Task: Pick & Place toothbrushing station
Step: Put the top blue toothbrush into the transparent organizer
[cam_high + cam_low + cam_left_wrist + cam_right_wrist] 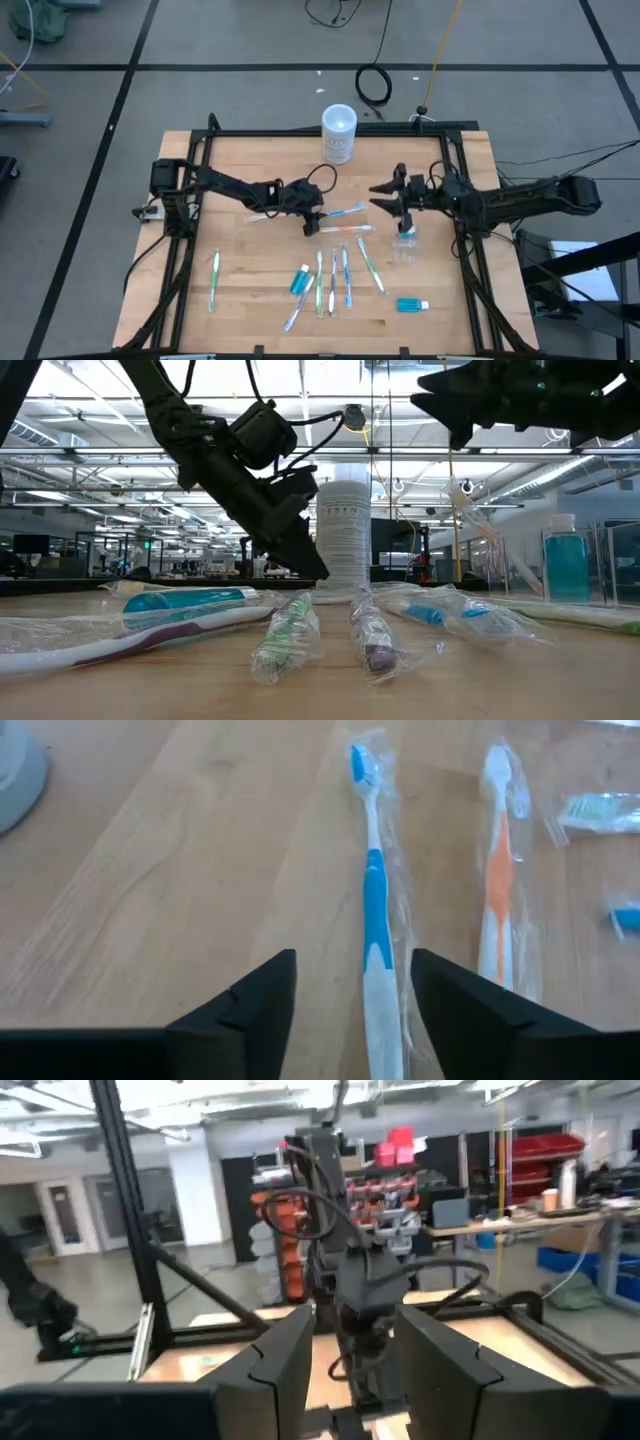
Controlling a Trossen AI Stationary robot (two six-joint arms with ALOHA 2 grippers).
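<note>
Between the left gripper's [355, 1010] spread fingers lies the blue toothbrush [372, 890] flat on the tabletop [180, 870], long axis running straight ahead, the orange toothbrush [497, 870] just outside, while the right gripper [392, 196], fingers apart, hovers above the clear cup [405, 240].

L gripper [312, 222] by blue toothbrush [343, 211]; R gripper [385, 197] above cup [405, 240].

Wooden table [250, 270] with scattered toothbrushes [334, 277], tubes [411, 304], cup [405, 241].
</note>
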